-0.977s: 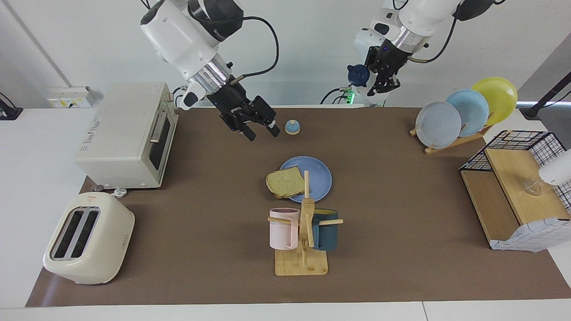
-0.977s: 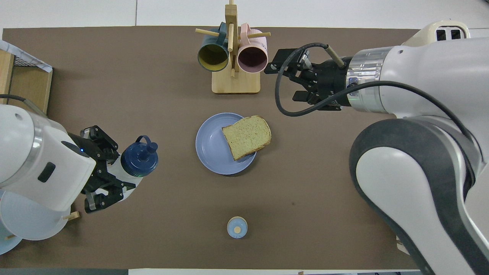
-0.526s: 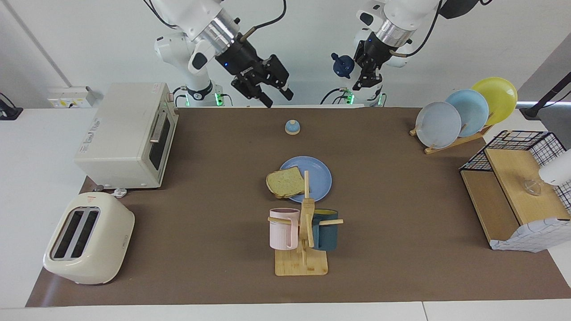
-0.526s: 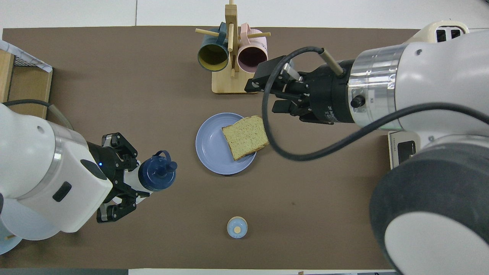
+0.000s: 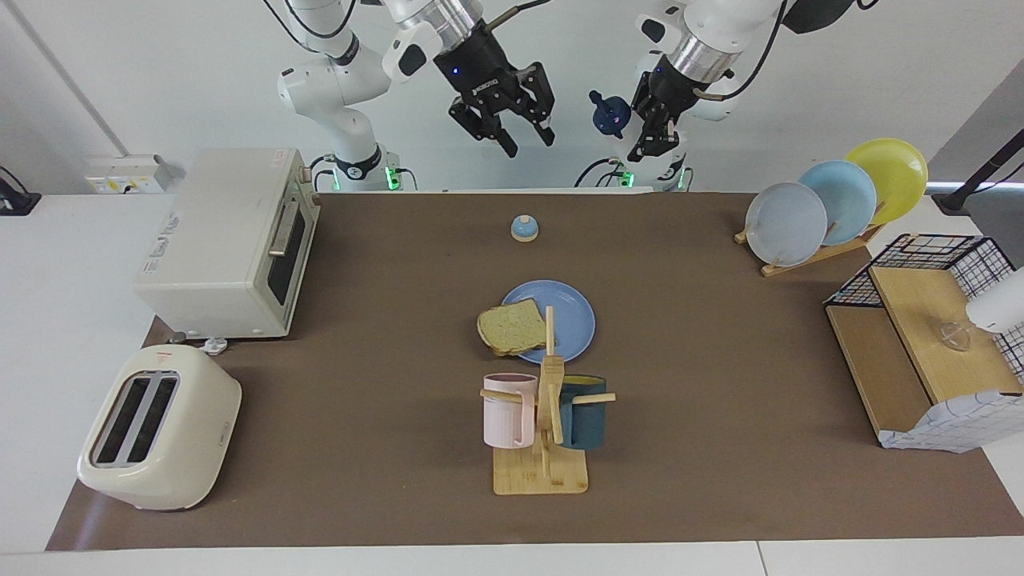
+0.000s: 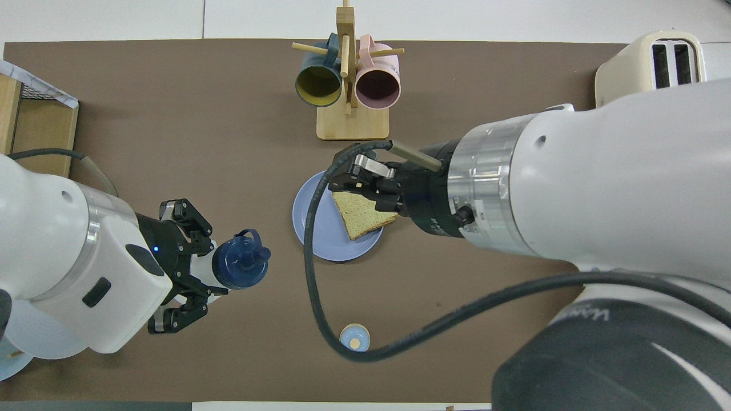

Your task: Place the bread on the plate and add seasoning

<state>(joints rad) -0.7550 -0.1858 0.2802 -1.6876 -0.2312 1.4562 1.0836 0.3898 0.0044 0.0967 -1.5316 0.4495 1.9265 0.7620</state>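
bread (image 5: 512, 326) on plate (image 5: 572, 320), seasoning (image 5: 610, 114) held aloft

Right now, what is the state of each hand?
Left hand: closed, holding the seasoning bottle.
Right hand: open, empty, raised.

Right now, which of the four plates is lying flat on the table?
The periwinkle-blue plate beside the mug stand, with the bread overhanging its rim. The grey-blue plate, light-blue plate and yellow plate all stand upright in the wooden rack.
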